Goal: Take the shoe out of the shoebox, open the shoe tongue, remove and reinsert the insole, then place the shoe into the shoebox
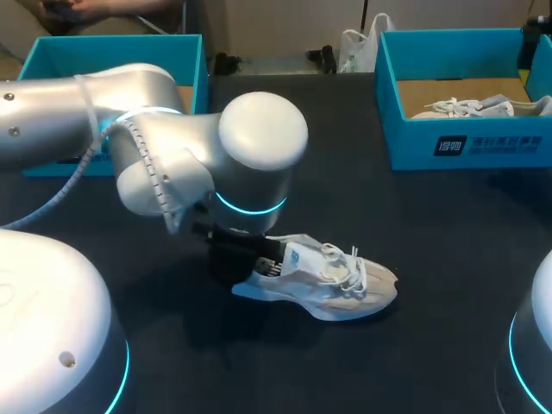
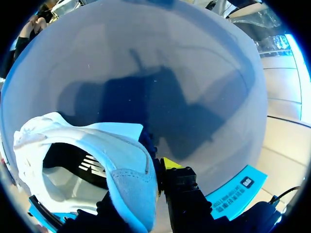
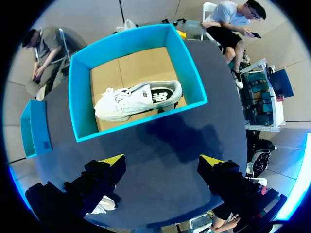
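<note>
Left arm (image 1: 259, 138) over shoe (image 1: 345, 285) heel — shoebox (image 1: 466, 142) far-right

A robotics lab bench is showing here.
A silver left arm (image 1: 259, 129) and right arm (image 1: 530, 345), joint rings glowing cyan, are standing over a dark table (image 1: 448, 241), where an open teal shoebox (image 1: 466, 142) and a white shoe (image 1: 345, 285) are lying.

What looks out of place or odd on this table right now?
Nothing looks spilled or damaged. The second shoe lies in the shoebox, on its sole. The shoe out on the table has loose laces, and the left gripper is pinching its heel collar.
</note>
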Controlling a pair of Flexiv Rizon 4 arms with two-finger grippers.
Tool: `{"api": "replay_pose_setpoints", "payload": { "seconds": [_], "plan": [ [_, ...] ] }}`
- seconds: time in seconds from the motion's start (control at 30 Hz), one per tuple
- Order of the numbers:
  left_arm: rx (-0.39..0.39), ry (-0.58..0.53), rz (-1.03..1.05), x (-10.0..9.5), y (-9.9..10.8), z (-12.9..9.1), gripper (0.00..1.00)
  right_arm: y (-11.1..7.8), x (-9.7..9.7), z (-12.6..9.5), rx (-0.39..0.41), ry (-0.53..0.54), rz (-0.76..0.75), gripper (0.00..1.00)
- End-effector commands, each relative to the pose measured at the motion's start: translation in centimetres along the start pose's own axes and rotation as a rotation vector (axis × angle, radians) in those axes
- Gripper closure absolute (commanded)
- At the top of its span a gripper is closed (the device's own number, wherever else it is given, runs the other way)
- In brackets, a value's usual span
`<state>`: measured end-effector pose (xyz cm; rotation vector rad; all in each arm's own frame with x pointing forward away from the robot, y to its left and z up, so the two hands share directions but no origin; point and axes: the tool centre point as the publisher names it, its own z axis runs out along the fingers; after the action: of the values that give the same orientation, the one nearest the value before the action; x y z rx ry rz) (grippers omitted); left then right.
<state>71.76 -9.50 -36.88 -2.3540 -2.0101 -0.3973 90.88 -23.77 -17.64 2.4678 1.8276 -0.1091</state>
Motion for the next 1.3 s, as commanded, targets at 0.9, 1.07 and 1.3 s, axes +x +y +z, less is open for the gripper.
{"api": "replay_pose_setpoints", "payload": {
  "seconds": [0.9, 1.07, 1.3],
  "plan": [
    [-0.092, -0.111, 0.011, 1.4, 0.0, -2.5, 0.00, -0.1, 0.0, 0.0, -0.001, 0.000, 0.001, 0.00],
    [-0.080, -0.144, -0.025, 2.1, 0.3, -4.5, 0.00, -0.1, 0.0, 0.0, -0.001, 0.000, 0.001, 0.00],
    [0.019, -0.276, -0.137, 4.4, 0.6, -8.3, 0.00, -0.1, 0.0, 0.0, -0.001, 0.000, 0.001, 0.00]
  ]
}}
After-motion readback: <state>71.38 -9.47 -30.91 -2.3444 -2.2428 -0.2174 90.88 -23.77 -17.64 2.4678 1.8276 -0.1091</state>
